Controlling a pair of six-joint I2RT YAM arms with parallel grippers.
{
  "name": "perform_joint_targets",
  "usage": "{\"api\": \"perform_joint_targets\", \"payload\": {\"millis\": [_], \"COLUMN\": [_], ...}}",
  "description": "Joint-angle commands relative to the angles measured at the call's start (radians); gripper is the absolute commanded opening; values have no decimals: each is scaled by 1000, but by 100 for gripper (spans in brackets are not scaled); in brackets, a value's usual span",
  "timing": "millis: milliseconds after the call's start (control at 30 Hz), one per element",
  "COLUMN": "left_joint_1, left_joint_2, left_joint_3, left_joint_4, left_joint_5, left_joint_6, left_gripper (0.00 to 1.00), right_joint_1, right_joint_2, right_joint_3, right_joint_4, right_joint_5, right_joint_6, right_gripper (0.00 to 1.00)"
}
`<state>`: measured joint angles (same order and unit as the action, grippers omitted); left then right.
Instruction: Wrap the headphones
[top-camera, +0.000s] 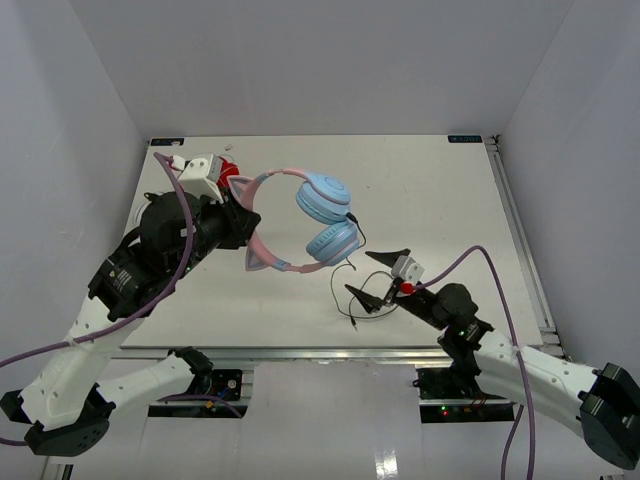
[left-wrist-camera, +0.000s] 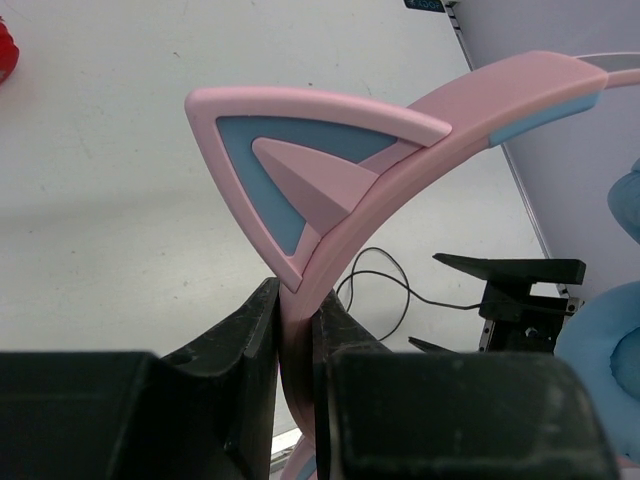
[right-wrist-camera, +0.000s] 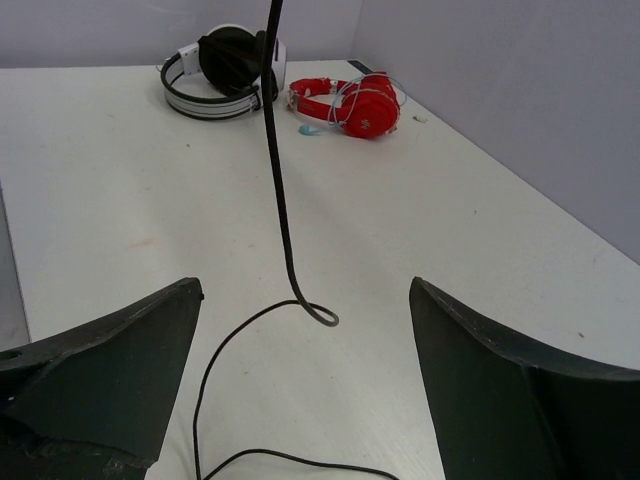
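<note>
The left pincer (top-camera: 238, 215) is pinching the headphones (top-camera: 325, 215) by the pink headband and holding them up over the middle of the worktop (top-camera: 450, 200). Bare surface is lying open to the right and toward the far edge. The right pincer (top-camera: 377, 275) is standing spread wide near the front edge. The cable (top-camera: 347, 290) is hanging from an earcup and looping on the surface ahead of its fingers, ungripped.

Counting: three headsets, one dark cable, two arms. Only the right wrist view is showing the other two headsets clearly, a black-and-white set (right-wrist-camera: 225, 65) and a red set (right-wrist-camera: 355, 100) lying side by side near the far wall. From above, the left arm is hiding them, apart from a scrap of red. The left wrist view is showing the fingers pressed on the headband just below a cat ear (left-wrist-camera: 300, 170).
</note>
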<state>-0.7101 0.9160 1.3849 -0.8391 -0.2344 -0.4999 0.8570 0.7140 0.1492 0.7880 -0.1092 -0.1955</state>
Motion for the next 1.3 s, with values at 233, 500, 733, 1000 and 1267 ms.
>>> {"api": "perform_joint_targets", "payload": {"millis": [233, 500, 733, 1000, 1267], "left_joint_1": [-2, -2, -2, -2, -2], "left_joint_2": [-35, -34, -32, -44, -90], "left_joint_3": [61, 69, 61, 31, -5], "left_joint_4": [57, 66, 73, 92, 141], "left_joint_5": [66, 81, 86, 82, 128], "left_joint_6": [-54, -65, -72, -79, -69], "left_gripper": [0, 0, 0, 0, 0], "right_joint_1": [-1, -1, -1, -1, -1], "right_joint_2": [176, 281, 357, 415, 378], "right_joint_3": [168, 167, 165, 175, 108], "right_joint_4": [69, 124, 159, 221, 275], "right_joint_5": [-118, -147, -176, -196, -83], "right_joint_6": [-50, -35, -18, -3, 14], "right_gripper": [82, 72, 60, 16, 8]}}
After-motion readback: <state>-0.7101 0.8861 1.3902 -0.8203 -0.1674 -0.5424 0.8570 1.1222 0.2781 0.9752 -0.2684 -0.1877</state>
